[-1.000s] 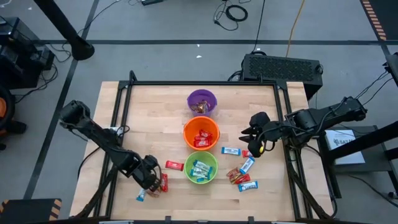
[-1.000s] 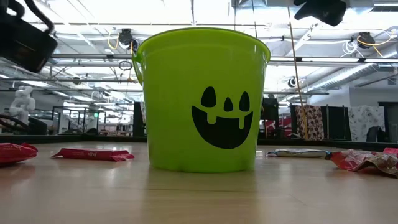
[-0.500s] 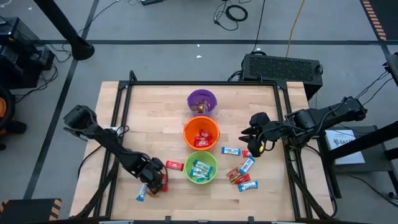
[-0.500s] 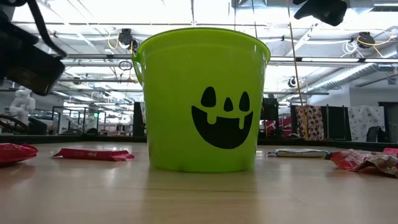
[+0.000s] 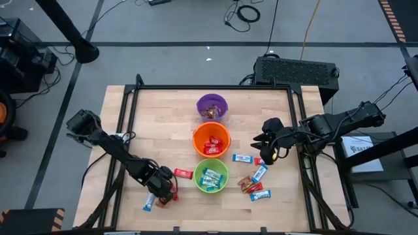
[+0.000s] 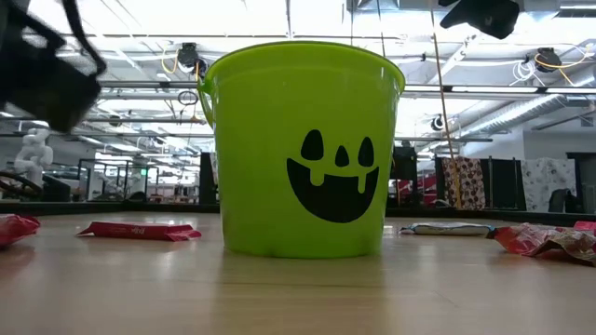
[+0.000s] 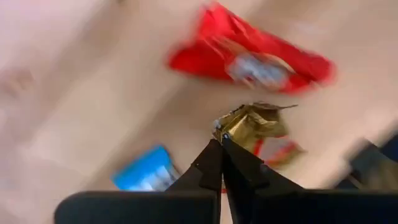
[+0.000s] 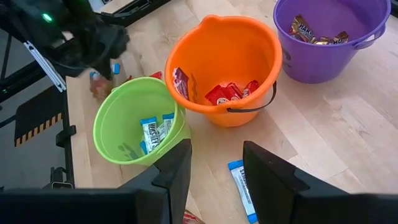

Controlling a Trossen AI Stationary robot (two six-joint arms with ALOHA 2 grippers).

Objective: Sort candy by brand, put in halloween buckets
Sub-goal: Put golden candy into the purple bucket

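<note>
Sorting is looking roughly half done, judging by the buckets. The purple bucket (image 5: 212, 106) is holding brown bars, the orange bucket (image 5: 211, 140) red ones, and the green bucket (image 5: 210, 176) blue-and-white ones, each with only a few pieces inside. Loose candy is waiting on both sides of the table (image 5: 163, 124): a red bar (image 5: 183, 173) lying flat just left of the green bucket with its long axis running across the table, a blue bar (image 5: 148, 205) near the front edge, and a scattered cluster (image 5: 253, 183) of red and blue-and-white bars to the right of the green bucket.

The left gripper (image 7: 221, 140) is working low at the front left, its fingers pinched fully together on the crinkled edge of a gold-brown bar (image 7: 255, 124). That bar is sitting crumpled at the fingertips, so its long axis is hard to call. By colour it probably belongs in the purple bucket, at the far end of the row.

The right gripper (image 8: 214, 168) is hovering to the right of the orange bucket, parted and holding nothing.
</note>
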